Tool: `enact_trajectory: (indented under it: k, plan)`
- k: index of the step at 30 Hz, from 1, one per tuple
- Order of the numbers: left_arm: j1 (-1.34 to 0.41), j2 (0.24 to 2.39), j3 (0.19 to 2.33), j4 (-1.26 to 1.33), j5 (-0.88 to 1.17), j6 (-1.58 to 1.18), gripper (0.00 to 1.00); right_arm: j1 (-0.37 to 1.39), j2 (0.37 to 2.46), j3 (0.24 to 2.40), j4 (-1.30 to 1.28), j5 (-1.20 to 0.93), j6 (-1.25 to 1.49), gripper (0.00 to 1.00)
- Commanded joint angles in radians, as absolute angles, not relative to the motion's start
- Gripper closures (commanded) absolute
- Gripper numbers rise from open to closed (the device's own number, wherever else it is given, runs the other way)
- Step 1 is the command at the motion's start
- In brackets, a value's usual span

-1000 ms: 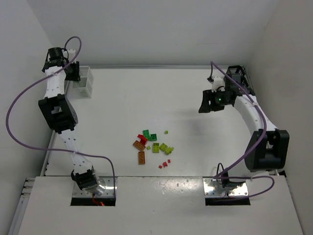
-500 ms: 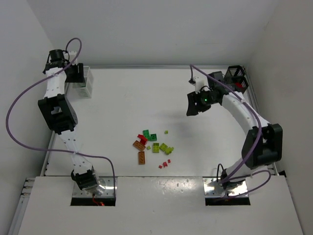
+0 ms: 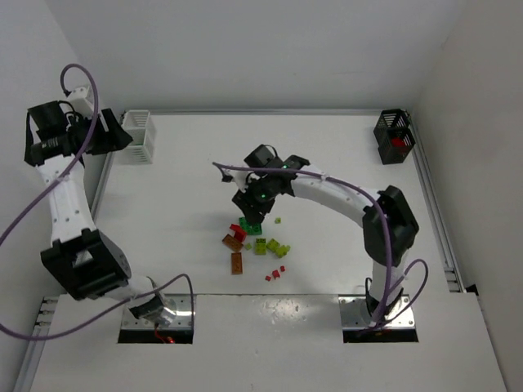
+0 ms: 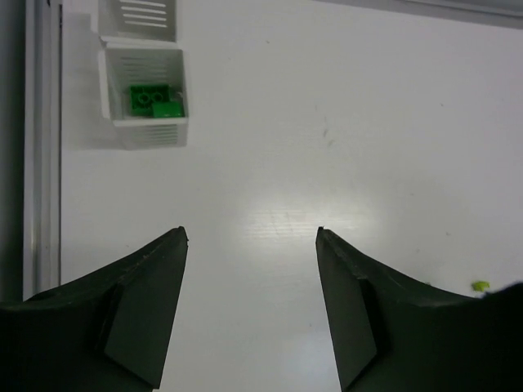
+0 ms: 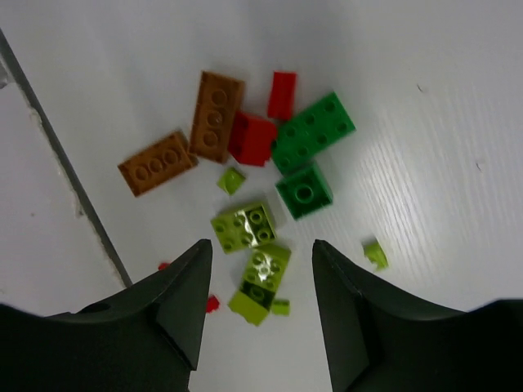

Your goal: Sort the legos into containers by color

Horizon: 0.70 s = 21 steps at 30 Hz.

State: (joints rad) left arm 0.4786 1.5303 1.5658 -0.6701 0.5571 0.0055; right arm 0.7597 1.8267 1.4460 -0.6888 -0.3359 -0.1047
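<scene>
The legos lie in a loose pile (image 3: 255, 242) at mid-table. My right gripper (image 3: 249, 211) hovers over the pile's far side, open and empty. In the right wrist view the gripper (image 5: 260, 249) is above two lime bricks (image 5: 263, 279); beyond them lie dark green bricks (image 5: 313, 133), red bricks (image 5: 253, 137) and orange bricks (image 5: 217, 116). My left gripper (image 3: 117, 137) is open and empty, raised beside the white bin (image 3: 137, 136). The left wrist view shows that gripper (image 4: 252, 237) and green bricks (image 4: 155, 102) inside the white bin (image 4: 143, 135). The black bin (image 3: 393, 137) at the back right holds something red.
A metal rail (image 3: 92, 212) runs along the table's left edge, and it shows in the left wrist view (image 4: 41, 163). Another rail (image 3: 433, 204) runs along the right edge. Tiny red bits (image 3: 274, 275) and lime bits (image 3: 278, 220) lie around the pile.
My right arm swung from the black bin at the back right to above the pile at mid-table. My left arm pulled up and left, away from the white bin.
</scene>
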Motion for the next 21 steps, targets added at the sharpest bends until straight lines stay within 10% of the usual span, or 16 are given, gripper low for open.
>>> enact_trajectory:
  k: [1, 21]
  plan:
    - [0.494, 1.380, 1.459, -0.653, 0.644, -0.012, 0.30, 0.808, 1.893, 1.558, -0.634, -0.270, -0.045, 0.50]
    - [0.494, 1.215, 1.333, -0.664, 0.701, -0.081, 0.29, 0.940, 2.135, 1.683, -0.676, -0.109, 0.038, 0.54]
